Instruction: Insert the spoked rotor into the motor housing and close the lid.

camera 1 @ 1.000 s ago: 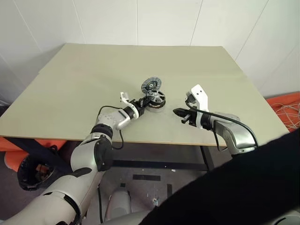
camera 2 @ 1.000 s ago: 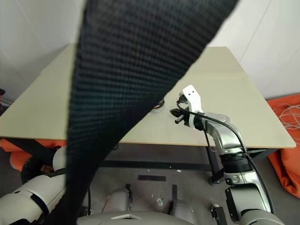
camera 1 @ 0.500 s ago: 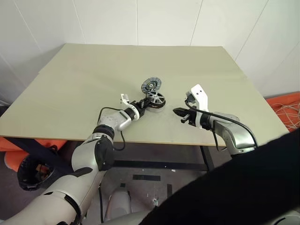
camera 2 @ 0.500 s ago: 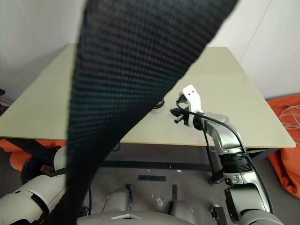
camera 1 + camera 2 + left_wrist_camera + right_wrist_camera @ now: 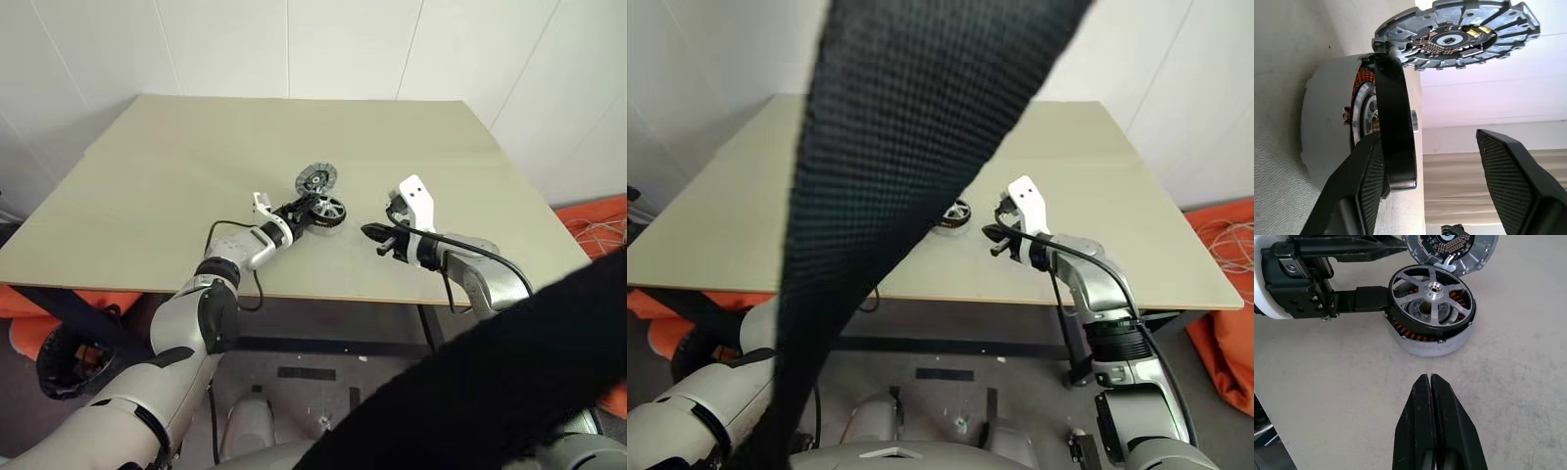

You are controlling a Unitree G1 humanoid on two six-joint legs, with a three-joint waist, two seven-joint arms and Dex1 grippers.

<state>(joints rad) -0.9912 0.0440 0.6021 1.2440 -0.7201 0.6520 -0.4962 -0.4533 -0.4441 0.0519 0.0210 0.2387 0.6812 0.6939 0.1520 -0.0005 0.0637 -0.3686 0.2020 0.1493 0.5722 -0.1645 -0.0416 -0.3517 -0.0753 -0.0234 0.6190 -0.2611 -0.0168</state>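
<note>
I am watching my left jaws spreading apart from the rotor, which a second ago they were pinching; it is still tilted and standing proud of the housing mid-table, so seating it fully comes next, before the lid, leaning at the housing's 11 o'clock. My right jaws are resting together at 3 o'clock. The right wrist view is showing the spokes; the left wrist view, the windings.

You have a beige counter, white panelled wall behind it, orange fabric on the floor, broad black strap close to the lens.
</note>
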